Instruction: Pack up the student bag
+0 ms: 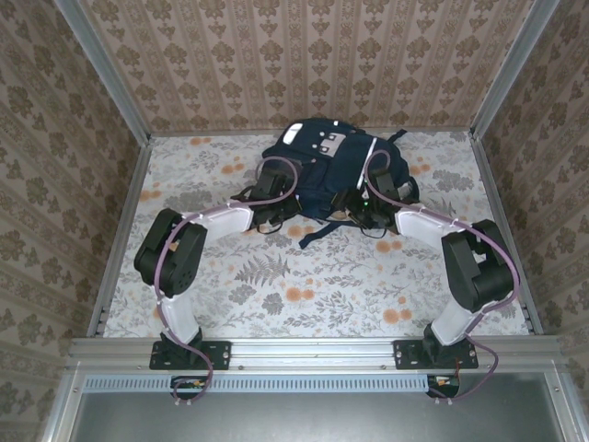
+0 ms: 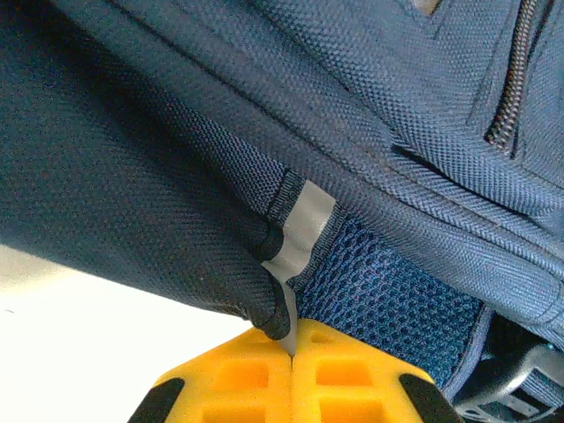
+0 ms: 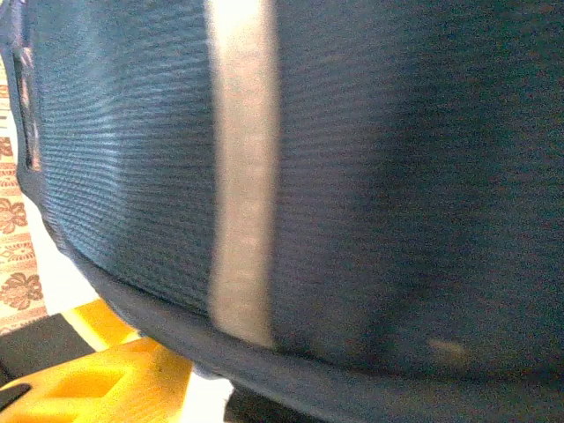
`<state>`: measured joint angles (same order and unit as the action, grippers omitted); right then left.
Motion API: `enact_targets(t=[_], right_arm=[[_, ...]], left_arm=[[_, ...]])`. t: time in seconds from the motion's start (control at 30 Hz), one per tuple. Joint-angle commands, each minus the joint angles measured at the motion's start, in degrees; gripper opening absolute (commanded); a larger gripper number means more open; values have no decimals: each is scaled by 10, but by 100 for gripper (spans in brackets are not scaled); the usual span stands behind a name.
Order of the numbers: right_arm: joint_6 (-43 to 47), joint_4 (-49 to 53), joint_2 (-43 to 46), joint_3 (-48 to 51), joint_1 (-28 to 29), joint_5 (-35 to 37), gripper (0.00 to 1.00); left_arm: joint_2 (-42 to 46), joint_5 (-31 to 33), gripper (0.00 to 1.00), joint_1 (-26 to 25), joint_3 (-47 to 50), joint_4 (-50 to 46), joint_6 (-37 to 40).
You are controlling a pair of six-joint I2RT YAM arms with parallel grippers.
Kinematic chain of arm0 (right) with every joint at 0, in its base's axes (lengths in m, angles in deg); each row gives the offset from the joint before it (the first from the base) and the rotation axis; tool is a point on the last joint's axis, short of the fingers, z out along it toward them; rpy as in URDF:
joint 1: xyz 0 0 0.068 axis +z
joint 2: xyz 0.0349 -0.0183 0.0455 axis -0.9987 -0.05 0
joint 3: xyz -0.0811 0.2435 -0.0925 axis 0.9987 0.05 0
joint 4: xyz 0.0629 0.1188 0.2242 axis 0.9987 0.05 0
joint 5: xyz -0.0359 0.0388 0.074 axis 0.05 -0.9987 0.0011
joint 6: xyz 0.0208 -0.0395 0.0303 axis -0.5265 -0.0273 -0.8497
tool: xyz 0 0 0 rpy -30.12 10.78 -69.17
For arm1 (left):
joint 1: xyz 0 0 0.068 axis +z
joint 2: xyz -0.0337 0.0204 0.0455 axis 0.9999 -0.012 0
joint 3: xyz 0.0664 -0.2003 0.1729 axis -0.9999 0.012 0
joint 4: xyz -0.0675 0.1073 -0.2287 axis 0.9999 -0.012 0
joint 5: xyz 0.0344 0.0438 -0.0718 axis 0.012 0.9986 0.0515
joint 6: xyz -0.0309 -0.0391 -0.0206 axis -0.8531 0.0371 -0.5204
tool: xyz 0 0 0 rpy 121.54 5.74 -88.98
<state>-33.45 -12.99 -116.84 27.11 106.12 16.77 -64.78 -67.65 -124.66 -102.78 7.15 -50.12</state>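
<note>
The overhead view places the bag at the far centre of the counter. The left wrist view shows the left tool clenched on its grey tab. The right tool sits against the bag; it is partly open.

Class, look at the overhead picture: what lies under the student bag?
The student bag rests on the floral table surface, which shows around it. Anything directly beneath is covered by the fabric.
</note>
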Motion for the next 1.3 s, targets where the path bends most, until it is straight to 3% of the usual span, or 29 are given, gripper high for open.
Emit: enact_targets(t=[0.0,0.13,0.33,0.4,0.63,0.83,0.93,1.0,1.13,1.27], right_arm=[[-9,-28,-24,-26,-5,2,63],[-2,-37,-48,-25,-17,27,63],[52,90,-63,-84,-23,102,67],[69,101,-58,-94,-29,79,68],[106,131,47,-70,-17,63,71],[145,148,156,12,7,73,71],[176,105,199,74,35,72,64],[199,59,212,114,61,85,52],[235,-18,199,163,96,121,39],[253,-98,171,195,112,140,32]], left_arm=[[23,-37,0,-32,3,-18,-8],[38,-33,0,-42,15,-21,-11],[62,-25,0,-48,41,-21,-21],[65,-28,0,-51,45,-13,-27],[43,-27,0,-68,25,5,-62],[36,-26,0,-68,11,4,-72],[33,-28,0,-67,6,3,-77],[32,-30,0,-67,4,2,-78],[30,-29,0,-67,-1,-9,-79],[29,-28,0,-66,-4,-17,-81]])
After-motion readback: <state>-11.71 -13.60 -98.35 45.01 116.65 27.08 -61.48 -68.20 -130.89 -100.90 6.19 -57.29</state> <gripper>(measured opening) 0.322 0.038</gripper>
